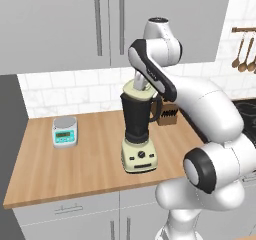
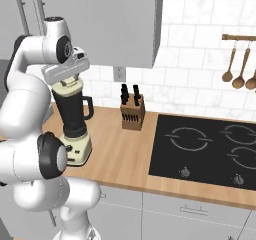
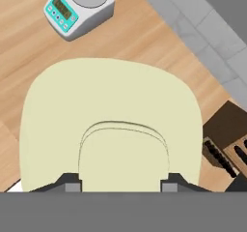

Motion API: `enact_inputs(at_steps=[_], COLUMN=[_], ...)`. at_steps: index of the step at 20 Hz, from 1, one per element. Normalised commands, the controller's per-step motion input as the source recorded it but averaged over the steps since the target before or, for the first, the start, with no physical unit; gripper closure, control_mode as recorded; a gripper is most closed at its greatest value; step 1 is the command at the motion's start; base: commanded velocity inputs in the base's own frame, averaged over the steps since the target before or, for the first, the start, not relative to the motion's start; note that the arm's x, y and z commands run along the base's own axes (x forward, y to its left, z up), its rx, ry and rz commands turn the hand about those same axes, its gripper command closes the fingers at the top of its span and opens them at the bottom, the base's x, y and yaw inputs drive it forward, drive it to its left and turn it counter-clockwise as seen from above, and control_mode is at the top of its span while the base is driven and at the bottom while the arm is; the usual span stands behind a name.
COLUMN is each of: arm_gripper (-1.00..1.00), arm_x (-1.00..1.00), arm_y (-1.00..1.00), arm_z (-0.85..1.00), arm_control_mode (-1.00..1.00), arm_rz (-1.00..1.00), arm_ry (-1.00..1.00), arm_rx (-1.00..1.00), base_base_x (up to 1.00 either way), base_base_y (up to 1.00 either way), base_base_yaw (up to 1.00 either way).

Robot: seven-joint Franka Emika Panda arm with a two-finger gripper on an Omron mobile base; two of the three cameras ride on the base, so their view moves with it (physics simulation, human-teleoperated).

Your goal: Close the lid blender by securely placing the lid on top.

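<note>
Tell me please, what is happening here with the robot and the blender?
The white arm holds its end effector right over the blender on the wooden counter. The cream lid sits on top of the dark jar, and the two fingertips stand on either side of the lid's round knob. Whether they grip it or have let go is not clear. A small scale and a knife block stand nearby on the counter.

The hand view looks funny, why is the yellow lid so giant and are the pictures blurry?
In the hand view the lid looks giant because the camera sits right above it; edges stay sharp. In the left base view it looks small on the blender, with soft shadows and no glare.
</note>
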Motion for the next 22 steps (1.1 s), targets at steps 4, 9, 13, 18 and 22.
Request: enact_inputs(at_steps=[4, 9, 13, 18, 22], arm_gripper=[1.0, 1.0, 1.0, 1.0, 1.0], arm_x=[-0.11, -0.11, 0.0, 0.08, 0.01], arm_y=[0.0, 0.0, 0.01, 0.05, 0.03], arm_z=[-0.03, -0.1, -0.05, 0.03, 0.0], arm_control_mode=[-1.0, -1.0, -1.0, -1.0, -1.0], arm_rz=[0.0, 0.0, 0.0, 0.0, 0.06], arm_ry=[0.22, 0.12, -0.01, -0.07, -0.03], arm_rx=[0.0, 0.0, 0.0, 0.0, 0.0], base_base_x=[0.0, 0.0, 0.0, 0.0, 0.0], base_base_y=[0.0, 0.0, 0.0, 0.0, 0.0], base_base_yaw=[0.0, 0.0, 0.0, 0.0, 0.0])
